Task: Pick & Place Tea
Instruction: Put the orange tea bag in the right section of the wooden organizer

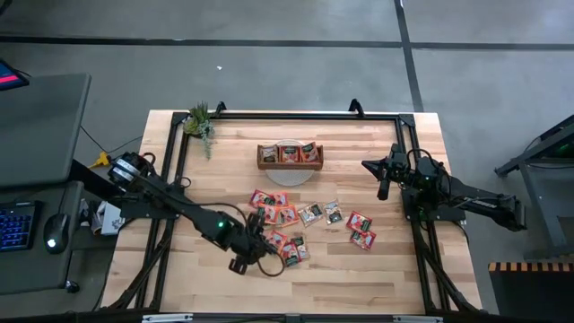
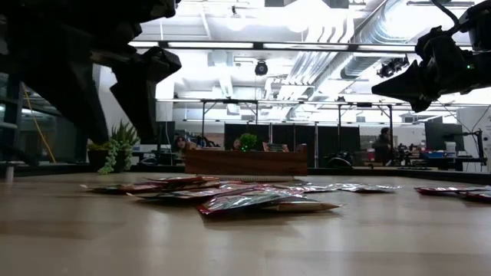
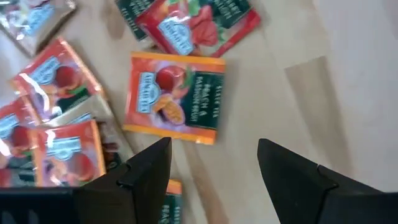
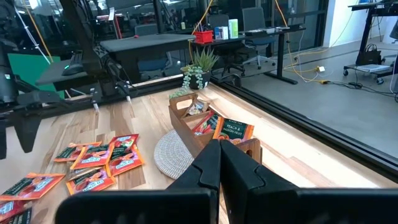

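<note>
Sachets (image 1: 287,220) strewn mid-desk, some filed in far tray (image 1: 290,155). Left gripper (image 3: 211,171) poised low over orange one, fingers released, ready to pinch. Right gripper (image 1: 384,188) clenched, empty, parked aside.

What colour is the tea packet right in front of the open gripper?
Orange sachet with a dark green panel; clearest in the left wrist view.

Tea sachets (image 1: 289,222) — flat, scattered mid-table.
</note>
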Tool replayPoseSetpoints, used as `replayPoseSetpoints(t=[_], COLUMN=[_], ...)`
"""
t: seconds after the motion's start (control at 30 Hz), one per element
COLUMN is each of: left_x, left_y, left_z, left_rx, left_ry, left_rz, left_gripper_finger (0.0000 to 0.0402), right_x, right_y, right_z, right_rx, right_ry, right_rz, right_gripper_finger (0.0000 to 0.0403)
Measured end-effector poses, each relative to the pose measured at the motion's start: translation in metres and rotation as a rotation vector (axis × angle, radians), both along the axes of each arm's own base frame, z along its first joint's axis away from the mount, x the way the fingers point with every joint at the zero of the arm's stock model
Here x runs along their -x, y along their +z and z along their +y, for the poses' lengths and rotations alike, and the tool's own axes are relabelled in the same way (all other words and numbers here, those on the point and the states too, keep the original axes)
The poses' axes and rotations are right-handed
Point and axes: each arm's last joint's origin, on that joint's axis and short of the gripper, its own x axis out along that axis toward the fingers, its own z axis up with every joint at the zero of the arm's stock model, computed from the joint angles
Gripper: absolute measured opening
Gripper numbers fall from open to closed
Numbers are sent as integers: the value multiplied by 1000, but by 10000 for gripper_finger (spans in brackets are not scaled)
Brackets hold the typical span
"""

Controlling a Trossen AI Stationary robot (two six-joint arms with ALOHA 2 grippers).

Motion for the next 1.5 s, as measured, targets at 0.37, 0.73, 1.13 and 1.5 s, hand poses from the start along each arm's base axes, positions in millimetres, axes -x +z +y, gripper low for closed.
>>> replayPoseSetpoints(t=[0.37, 0.73, 1.13, 1.5], left_x=[-10, -12, -18, -23], left_y=[-20, -22, -37, -49], left_z=[-6, -5, -9, -10], left_rx=[-36, -81, -70, -121], left_ry=[-28, -6, -40, -15], left_rz=[-10, -37, -8, -27], left_gripper_finger=[234, 234, 234, 234], right_x=[0, 0, 0, 0], right_y=[0, 0, 0, 0], right_z=[0, 0, 0, 0], right_rx=[0, 0, 0, 0], right_ry=[0, 0, 0, 0], right_rz=[0, 0, 0, 0], right_gripper_finger=[0, 0, 0, 0])
